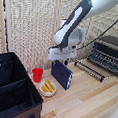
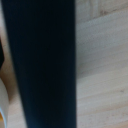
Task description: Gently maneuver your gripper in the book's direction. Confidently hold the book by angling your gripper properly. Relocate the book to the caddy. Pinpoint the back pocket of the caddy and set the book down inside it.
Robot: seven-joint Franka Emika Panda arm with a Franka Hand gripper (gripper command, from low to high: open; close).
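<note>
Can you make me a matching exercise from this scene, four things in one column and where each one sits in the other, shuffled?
Things:
1. book
2. red cup
3. toaster oven
4. caddy

Places:
A. near corner at the exterior view's left
B. far back at the exterior view's right
C. upright on the table, directly under the tool
D. between the caddy and the book, behind the small bowl

Pairs: 1-C, 2-D, 3-B, 4-A
</note>
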